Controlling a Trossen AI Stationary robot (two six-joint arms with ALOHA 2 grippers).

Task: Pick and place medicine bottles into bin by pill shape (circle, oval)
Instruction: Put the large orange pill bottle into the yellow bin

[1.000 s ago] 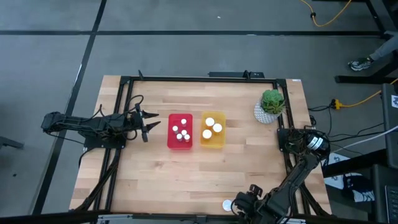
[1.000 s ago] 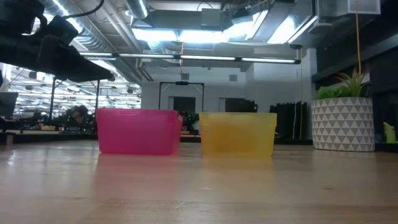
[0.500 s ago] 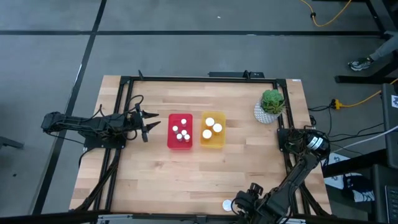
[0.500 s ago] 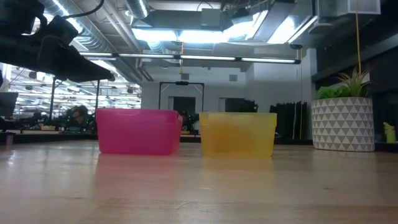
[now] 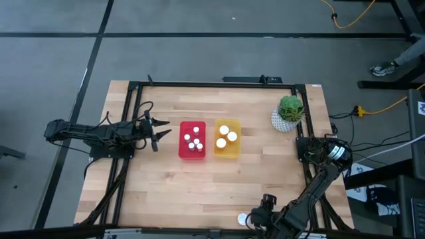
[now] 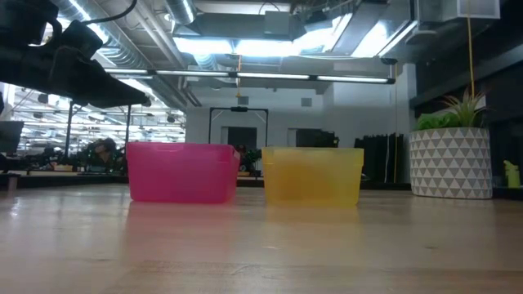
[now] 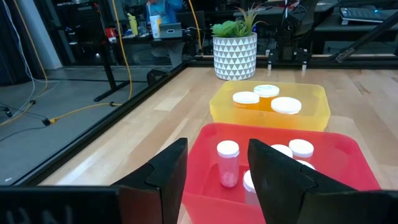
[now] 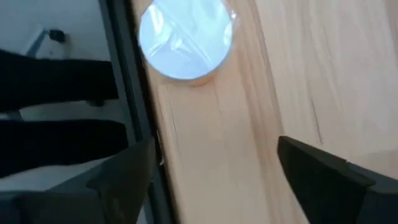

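Note:
A white-capped bottle stands on the table at its near edge; the right wrist view shows its cap from above. My right gripper is open just to the bottle's right, fingers wide apart and touching nothing. The red bin holds several small white-capped bottles. The yellow bin holds three wider white-capped bottles. My left gripper is open and empty, above the table to the left of the red bin.
A potted green plant in a patterned white pot stands at the table's far right. A black frame rail runs along the near edge beside the bottle. Bare wood lies in front of both bins.
My right gripper has shifted slightly toward the far edge, beside the bottle at the near edge. The bottle and the bins have not moved.

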